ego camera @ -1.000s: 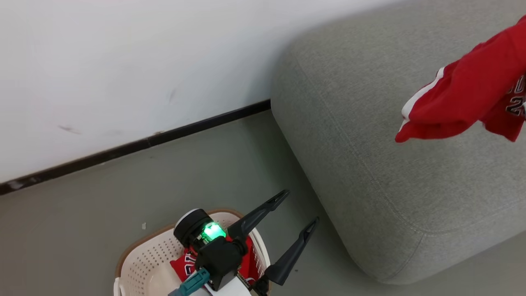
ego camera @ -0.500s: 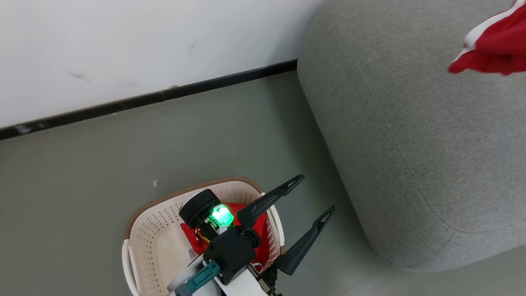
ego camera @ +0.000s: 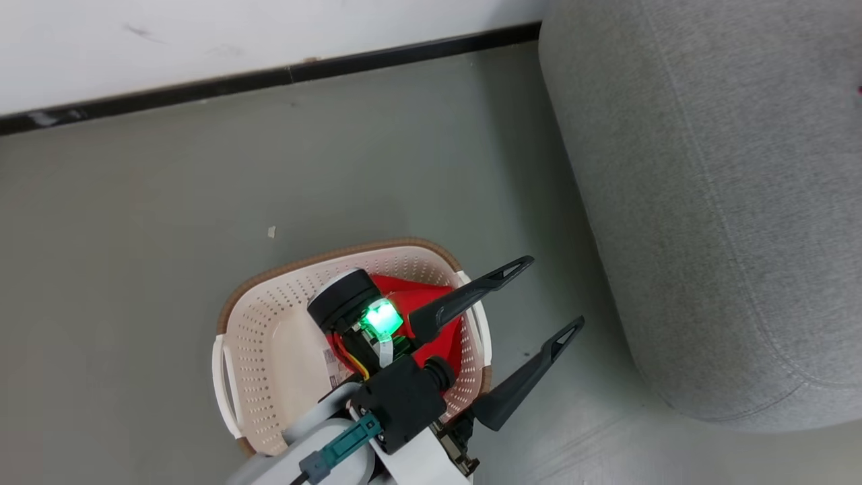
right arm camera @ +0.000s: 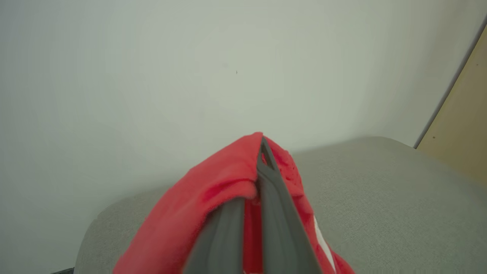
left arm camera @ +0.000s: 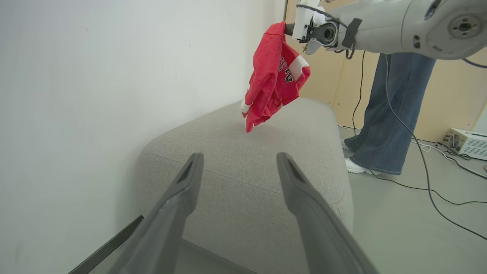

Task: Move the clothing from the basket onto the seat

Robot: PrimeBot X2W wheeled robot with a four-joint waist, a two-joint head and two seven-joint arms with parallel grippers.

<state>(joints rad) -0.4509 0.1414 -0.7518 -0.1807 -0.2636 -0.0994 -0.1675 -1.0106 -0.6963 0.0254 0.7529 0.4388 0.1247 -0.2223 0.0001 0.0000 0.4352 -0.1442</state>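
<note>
Red clothing (ego camera: 421,296) lies in the cream basket (ego camera: 269,337) on the floor, partly hidden by my left wrist. My left gripper (ego camera: 551,295) is open and empty, held above the basket's right rim with its fingers pointing toward the grey seat (ego camera: 707,202). In the left wrist view, a red garment (left arm camera: 272,76) with white trim and lettering hangs above the seat (left arm camera: 247,179) from my right arm (left arm camera: 380,23). In the right wrist view, my right gripper (right arm camera: 261,152) is shut on that red clothing (right arm camera: 213,198), over the seat (right arm camera: 380,190).
A white wall with a black baseboard (ego camera: 269,77) runs behind the basket and seat. A person's legs in jeans (left arm camera: 384,114) stand beside the seat's far end. Cables (left arm camera: 430,182) trail over the floor there, near a white box (left arm camera: 470,142).
The head camera has swung down and left, so the basket shows more fully and the held red garment has left that view at the right. My left gripper stays open.
</note>
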